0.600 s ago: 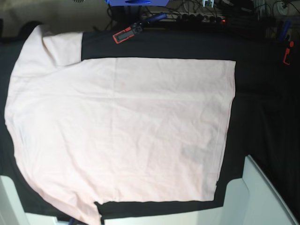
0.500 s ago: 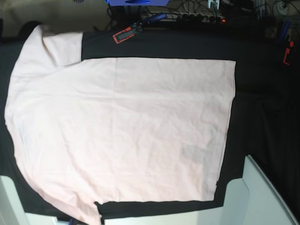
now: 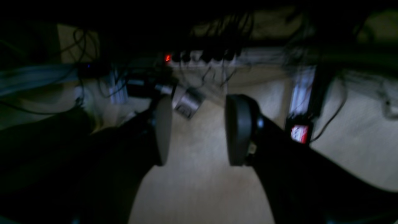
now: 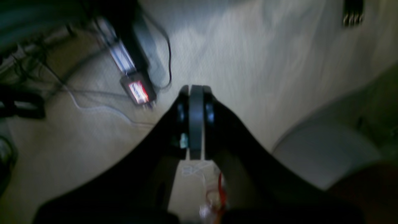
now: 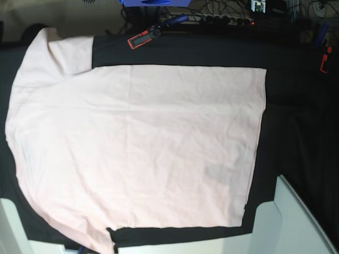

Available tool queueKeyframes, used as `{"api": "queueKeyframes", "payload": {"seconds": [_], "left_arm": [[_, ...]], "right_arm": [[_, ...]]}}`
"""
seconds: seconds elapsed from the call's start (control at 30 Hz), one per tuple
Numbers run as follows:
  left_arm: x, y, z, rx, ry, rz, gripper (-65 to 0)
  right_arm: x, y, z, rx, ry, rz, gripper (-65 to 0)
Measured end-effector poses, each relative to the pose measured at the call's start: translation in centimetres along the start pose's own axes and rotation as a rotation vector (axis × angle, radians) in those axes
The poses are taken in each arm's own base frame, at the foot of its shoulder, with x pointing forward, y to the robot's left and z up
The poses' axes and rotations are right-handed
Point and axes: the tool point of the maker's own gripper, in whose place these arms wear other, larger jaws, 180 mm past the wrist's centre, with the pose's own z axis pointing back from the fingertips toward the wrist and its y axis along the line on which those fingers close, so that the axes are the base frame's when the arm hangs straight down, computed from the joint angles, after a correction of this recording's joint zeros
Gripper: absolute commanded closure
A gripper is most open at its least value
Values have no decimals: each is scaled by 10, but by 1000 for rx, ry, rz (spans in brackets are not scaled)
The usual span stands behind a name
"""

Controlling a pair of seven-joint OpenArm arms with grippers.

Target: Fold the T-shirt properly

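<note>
The pale pink T-shirt [image 5: 137, 148] lies spread flat on the black table cover [image 5: 296, 116] in the base view, collar end to the left, hem to the right, plain side up. Only the tip of one gripper shows in the base view, at the top edge. In the left wrist view my left gripper [image 3: 199, 129] is open, nothing between its pads, and it hangs over a pale floor with cables. In the right wrist view my right gripper [image 4: 196, 121] is shut with its pads pressed together and nothing held, also over the floor. The shirt appears in neither wrist view.
A red and black clamp [image 5: 140, 38] grips the table's far edge, another clamp [image 5: 324, 61] sits at the far right. White arm bases stand at the near left [image 5: 13, 227] and near right [image 5: 296, 222]. Cables and a power strip [image 5: 233, 20] lie behind the table.
</note>
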Motion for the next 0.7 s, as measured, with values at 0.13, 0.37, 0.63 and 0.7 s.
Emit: {"api": "queueKeyframes", "payload": {"seconds": [0.13, 0.37, 0.63, 0.7], "left_arm": [[30, 29, 18, 24, -92, 2, -297], [86, 16, 44, -21, -253, -15, -297], [130, 9, 68, -43, -378, -28, -297], [138, 11, 70, -44, -397, -39, -297]], "right_arm": [[42, -7, 28, 40, -146, 46, 0], [96, -8, 68, 71, -302, 87, 0], [136, -6, 93, 134, -285, -24, -41], [152, -9, 106, 126, -337, -7, -41]]}}
